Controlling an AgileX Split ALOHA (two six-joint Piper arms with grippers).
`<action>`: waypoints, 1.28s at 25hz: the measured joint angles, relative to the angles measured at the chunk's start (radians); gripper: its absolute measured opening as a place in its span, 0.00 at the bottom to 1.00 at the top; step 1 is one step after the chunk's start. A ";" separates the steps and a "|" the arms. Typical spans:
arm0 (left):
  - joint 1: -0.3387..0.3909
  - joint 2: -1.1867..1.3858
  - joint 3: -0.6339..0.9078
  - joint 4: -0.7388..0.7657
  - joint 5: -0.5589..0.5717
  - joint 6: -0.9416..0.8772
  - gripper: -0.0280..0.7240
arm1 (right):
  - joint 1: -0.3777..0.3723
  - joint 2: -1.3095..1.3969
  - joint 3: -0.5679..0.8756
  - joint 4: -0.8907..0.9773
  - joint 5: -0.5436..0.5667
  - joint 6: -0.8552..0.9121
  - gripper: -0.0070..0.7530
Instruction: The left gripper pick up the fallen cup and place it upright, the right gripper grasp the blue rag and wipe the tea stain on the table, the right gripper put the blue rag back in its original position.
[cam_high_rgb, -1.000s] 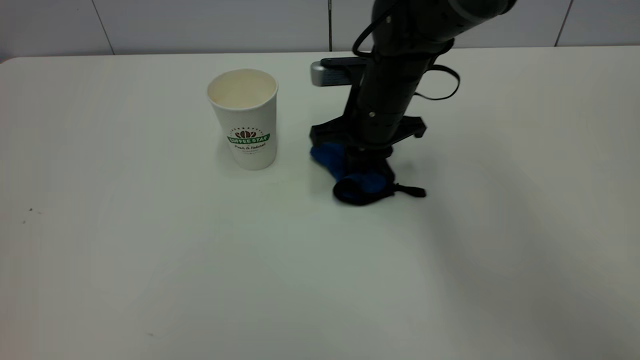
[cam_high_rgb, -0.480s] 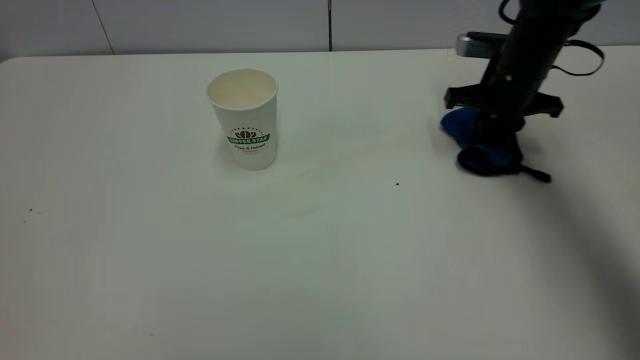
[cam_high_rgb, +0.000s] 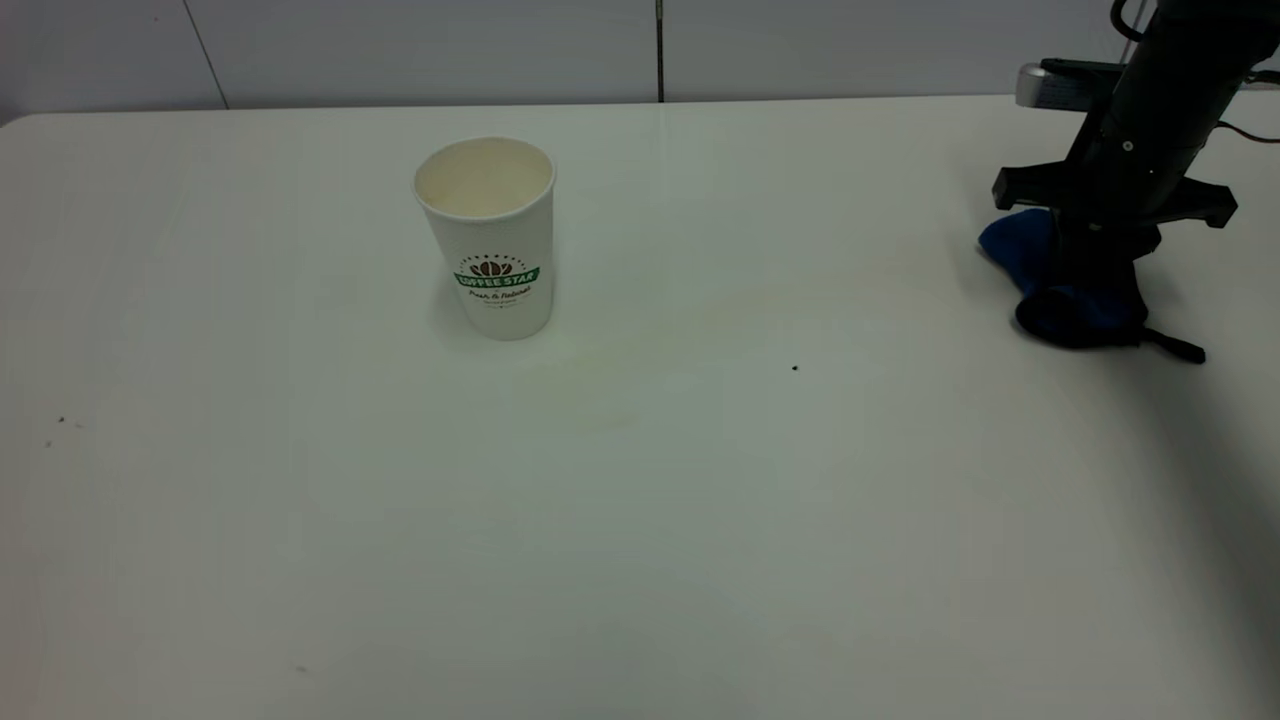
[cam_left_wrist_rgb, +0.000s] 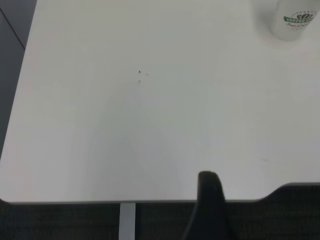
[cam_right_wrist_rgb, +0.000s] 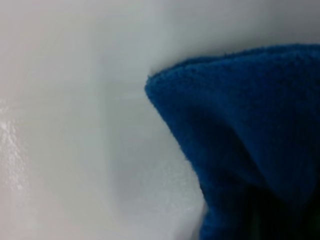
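White matte table (cam_high_rgb: 300, 520) across the whole exterior view, rounded corner far left. Toward the left edge, a couple of tiny dark specks (cam_high_rgb: 60, 420). Left gripper (cam_left_wrist_rgb: 210, 200) out of the exterior view altogether — only 1 dark finger showing in the left wrist view, poised over the table's near edge, well apart from everything; cannot tell whether open or closed.

Left of centre, the cup (cam_high_rgb: 488, 236), upright on its base, mouth up, cream inside, green "COFFEE STAR" banner facing the camera. Same cup (cam_left_wrist_rgb: 295, 20) at the corner of the left wrist view, far from that finger.

Just right of the cup's base, a very faint yellowish smear (cam_high_rgb: 600, 415) on the tabletop, barely distinguishable from the surface; no amber puddle visible. Farther right, 1 small dark speck (cam_high_rgb: 795, 368) on bare table.

Far right — the right gripper (cam_high_rgb: 1085, 285), pointing down from a thick black arm, starting to open on the blue rag (cam_high_rgb: 1030, 255). Rag bunched beneath the claw, bulging out on the cup side, its black-edged lower fold at or touching the tabletop, short black strap (cam_high_rgb: 1175, 348) trailing toward the right edge. Fingers themselves hidden by cloth and arm. In the right wrist view, a fold of blue microfibre (cam_right_wrist_rgb: 240, 140) filling one side, pale table (cam_right_wrist_rgb: 65, 125) behind it.
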 joint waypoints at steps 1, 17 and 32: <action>0.000 0.000 0.000 0.000 0.000 0.000 0.82 | 0.000 -0.008 0.001 -0.003 0.005 -0.005 0.33; 0.000 0.000 0.000 0.000 0.000 0.000 0.82 | -0.003 -0.566 0.008 0.000 0.503 -0.151 0.97; 0.000 0.000 0.000 0.000 0.000 0.000 0.82 | 0.197 -1.339 0.497 -0.056 0.543 -0.044 0.96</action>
